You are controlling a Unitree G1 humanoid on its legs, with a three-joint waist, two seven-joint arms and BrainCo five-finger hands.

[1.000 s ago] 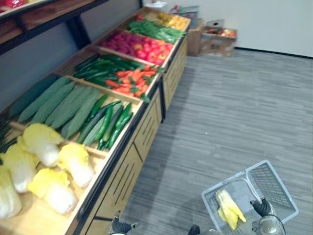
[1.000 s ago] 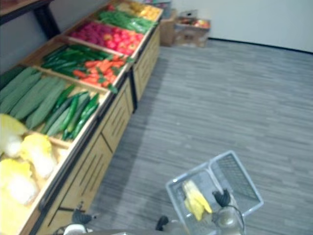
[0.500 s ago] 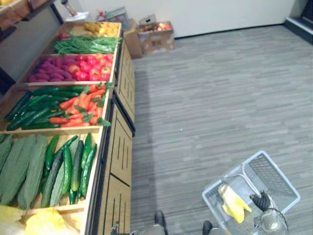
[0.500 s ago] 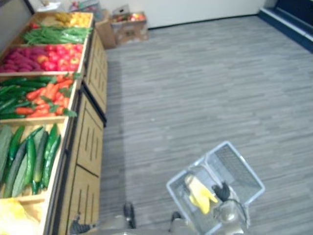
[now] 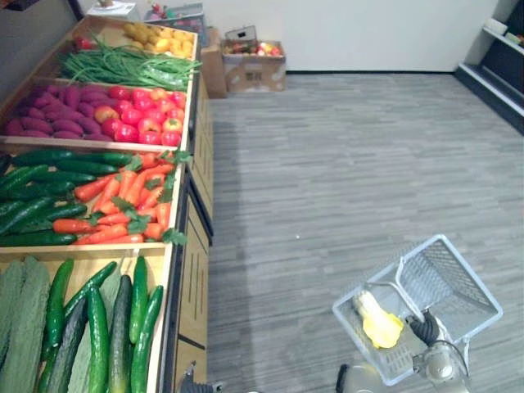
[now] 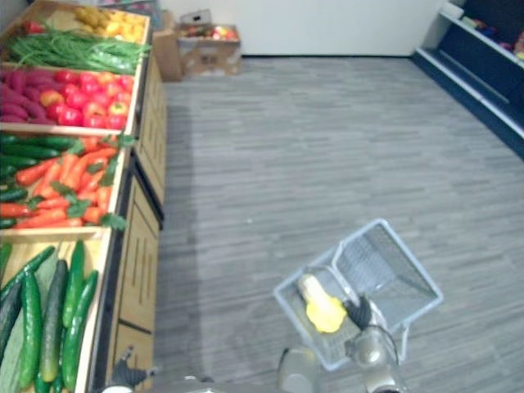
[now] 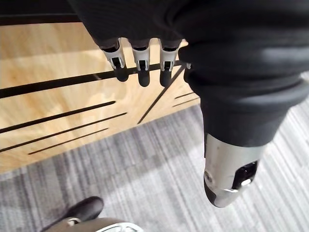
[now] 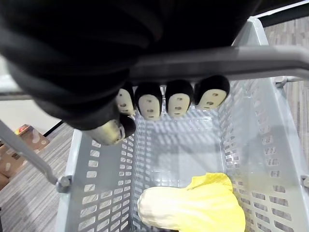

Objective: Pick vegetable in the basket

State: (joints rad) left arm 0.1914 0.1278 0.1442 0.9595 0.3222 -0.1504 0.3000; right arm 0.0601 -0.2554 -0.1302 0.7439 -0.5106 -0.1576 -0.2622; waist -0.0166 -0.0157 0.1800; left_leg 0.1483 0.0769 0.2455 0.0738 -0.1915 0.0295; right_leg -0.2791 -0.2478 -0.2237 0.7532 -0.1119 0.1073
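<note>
1. R hand (image 8: 149,104): fingers curled round the handle (image 8: 231,63) of the grey basket (image 5: 446,282), which hangs over the floor.
2. Basket holds 1 yellow cabbage (image 5: 378,326), lying at the end nearer the robot.
3. L hand (image 7: 140,65): fingers loose, gripping nothing, just beside the wooden stand (image 7: 58,96).
4. Stand bins, near to far: cucumbers (image 5: 102,327); carrots (image 5: 123,205); tomatoes (image 5: 143,115) w/ sweet potatoes (image 5: 49,115); green beans (image 5: 123,70).
5. Cardboard box (image 5: 254,70) w/ produce sits on the floor past the stand.
</note>
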